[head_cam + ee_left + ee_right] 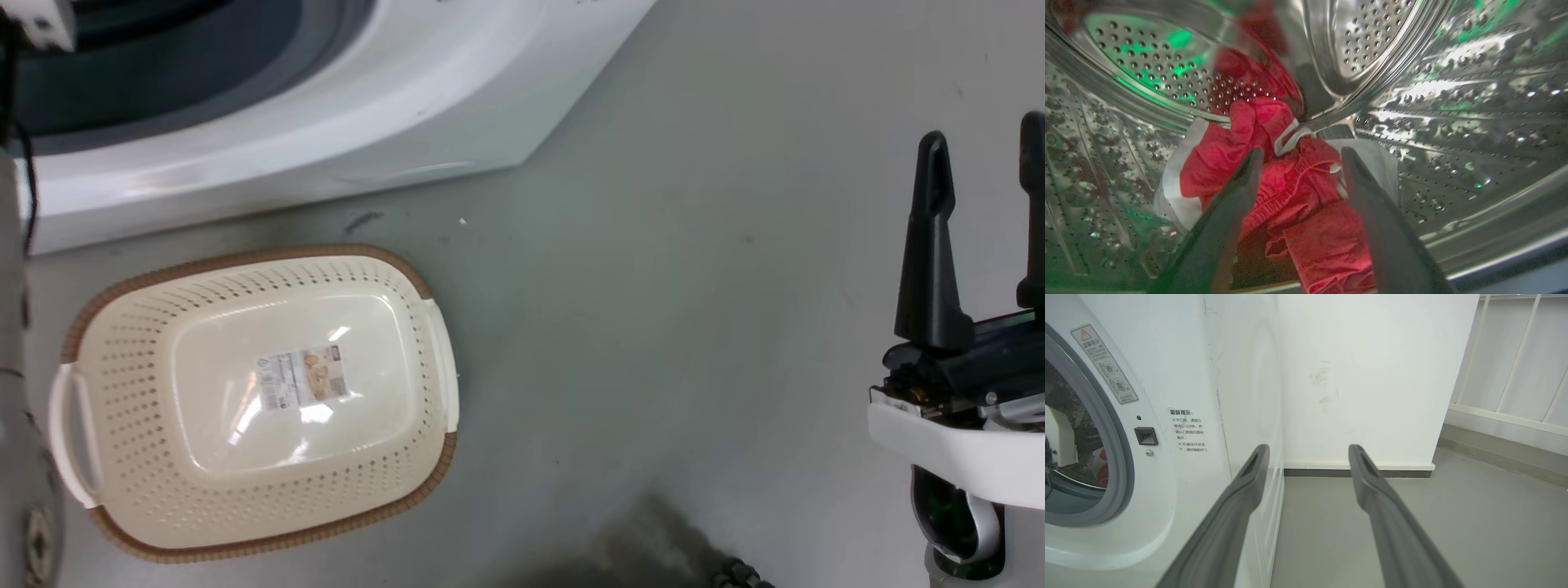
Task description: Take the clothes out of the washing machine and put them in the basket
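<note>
L gripper (1303, 152) spread at clothes (1224, 163) in drum (1453, 102) | R gripper (1309, 448) spread

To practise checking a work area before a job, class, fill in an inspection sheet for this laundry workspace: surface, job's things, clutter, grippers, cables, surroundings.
Surface: smooth grey floor.
Job's things: cream basket on the floor before the white washing machine, no clothes in it; red clothes with white panels lie in the steel drum.
Clutter: a dark scuff and a white speck on the floor near the basket.
Grippers: left gripper open inside the drum, fingers either side of the clothes; right gripper open, holding nothing.
Cables: thin dark cable at the head view's left edge.
Surroundings: white wall and pale railing beyond the machine.
</note>
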